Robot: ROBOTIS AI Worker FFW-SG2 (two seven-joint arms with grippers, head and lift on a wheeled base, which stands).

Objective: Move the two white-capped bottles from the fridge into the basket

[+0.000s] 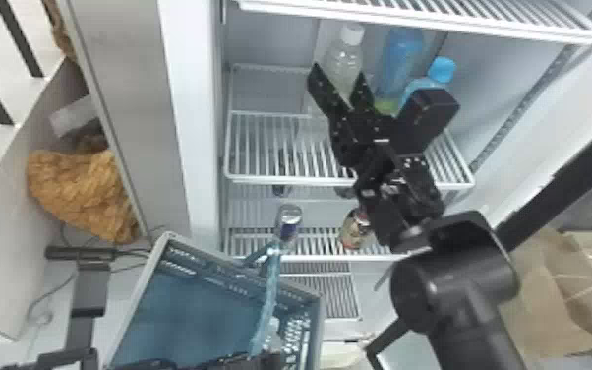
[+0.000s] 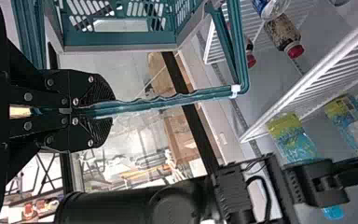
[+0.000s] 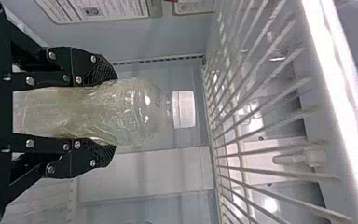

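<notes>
White-capped bottle in right hand, blue bottles beside (wire shelf overhead).

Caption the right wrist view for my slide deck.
The right gripper around an upright white-capped bottle beneath a wire fridge shelf.

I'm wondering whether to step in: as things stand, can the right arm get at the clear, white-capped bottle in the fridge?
Yes, it seems so: the right gripper is around the bottle's body, with nothing between them. The white wire shelf above looks clear of the cap.
</notes>
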